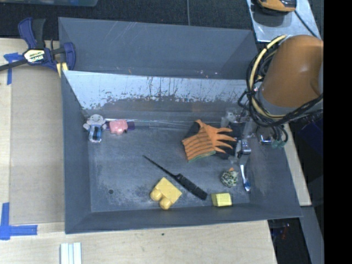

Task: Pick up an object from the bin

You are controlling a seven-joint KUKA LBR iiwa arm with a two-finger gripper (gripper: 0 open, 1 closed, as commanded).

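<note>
Down at the right wall of the grey bin [165, 54], the gripper [240, 143] hangs just beside an orange and black work glove lying right of the floor's middle; whether its jaws are spread or pressed together cannot be told. Near the front right corner lie a speckled ball [229, 177], a blue-handled stick [245, 181] and a small yellow cube [221, 200]. A black-handled saw [176, 177] and yellow block [165, 193] sit by the front edge, a pink piece [117, 127] at the back left.
</note>
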